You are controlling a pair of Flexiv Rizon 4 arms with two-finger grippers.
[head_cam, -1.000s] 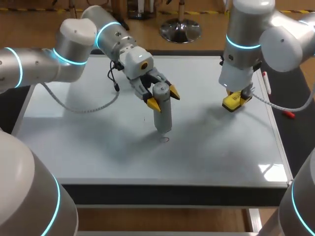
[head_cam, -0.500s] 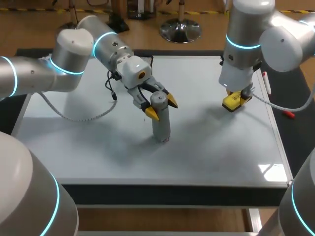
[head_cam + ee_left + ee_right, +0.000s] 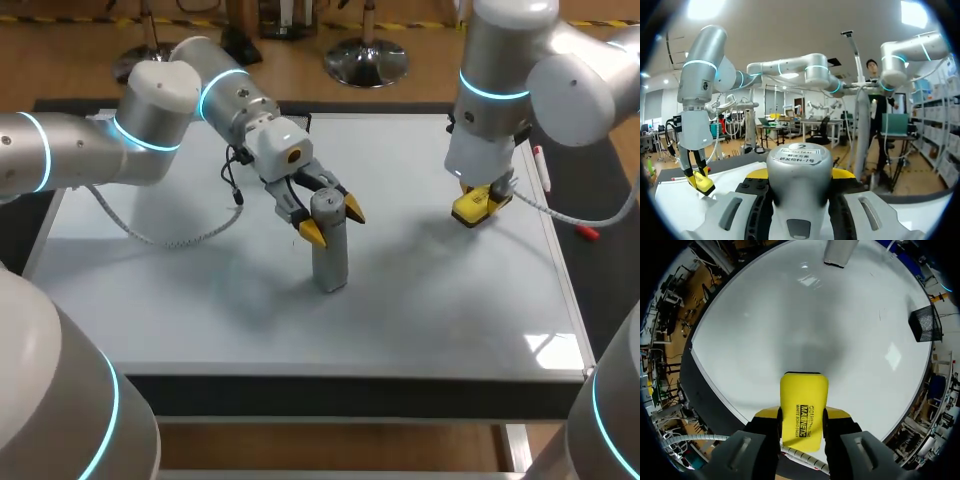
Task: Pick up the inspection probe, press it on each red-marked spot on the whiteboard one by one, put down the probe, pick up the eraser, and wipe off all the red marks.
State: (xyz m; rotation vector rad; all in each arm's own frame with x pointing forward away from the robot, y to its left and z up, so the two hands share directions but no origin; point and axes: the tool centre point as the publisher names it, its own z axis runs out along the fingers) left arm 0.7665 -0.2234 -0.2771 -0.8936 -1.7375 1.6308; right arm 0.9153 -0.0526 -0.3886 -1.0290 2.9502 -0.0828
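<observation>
Over the glossy whiteboard (image 3: pixel 450 320), left gripper (image 3: pixel 333 222) clamps the grey cylindrical probe (image 3: pixel 330 262), right gripper (image 3: pixel 802 422) the yellow block eraser (image 3: pixel 804 395); tilted pressing may skid.

**3 views, 1 board**

Head view: high behind, looking down on the whole board (image 3: pixel 450 310). Left wrist: close, level along the probe (image 3: pixel 799 185), eraser (image 3: pixel 701 184) ahead. Right wrist: straight down over the eraser, probe ahead.
</observation>
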